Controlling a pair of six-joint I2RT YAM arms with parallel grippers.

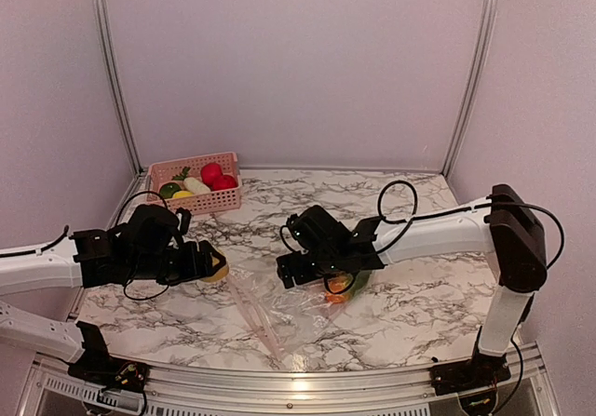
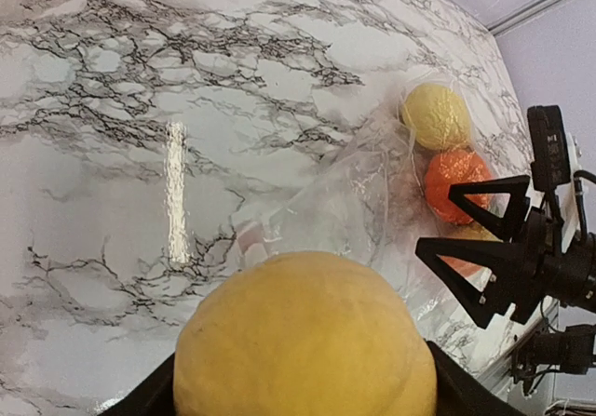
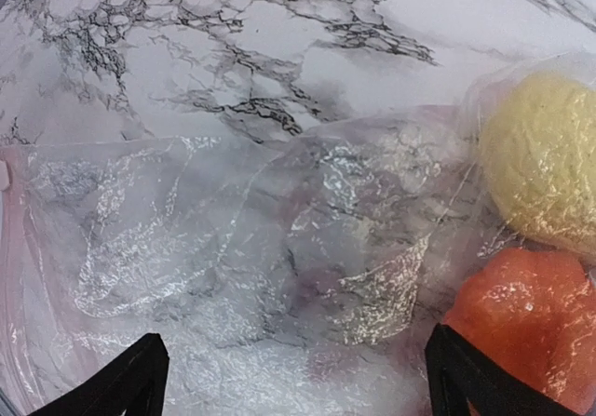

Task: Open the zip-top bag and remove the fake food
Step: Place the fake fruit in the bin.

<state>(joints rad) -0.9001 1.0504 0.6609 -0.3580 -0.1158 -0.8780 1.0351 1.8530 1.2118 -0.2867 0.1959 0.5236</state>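
**A:** What's in your left claw [image 1: 212, 263]?

**B:** A yellow fruit [image 2: 303, 342]. My fingers are clamped on either side of it, well above the table [image 1: 419, 295] and left of the bag [image 1: 270, 309].

**A:** And the right claw [image 2: 436, 221]?

**B:** It's spread wide with nothing in it, hanging just over the bag's right end.

**A:** How is the bag lying?

**B:** Flat and crinkled on the marble, between my two arms. A pale fruit [image 3: 545, 174] and an orange fruit [image 3: 521, 314] sit side by side inside, at its right end.

**A:** Is anything in the way?

**B:** The film covers both fruits, and my right fingers stand close beside the orange one. My right arm reaches across above that end of the bag.

**A:** What else is around?

**B:** A pink basket [image 1: 200, 202] in the far left corner, well apart from the bag. It holds red, green, cream and yellow toys [image 1: 216, 176].
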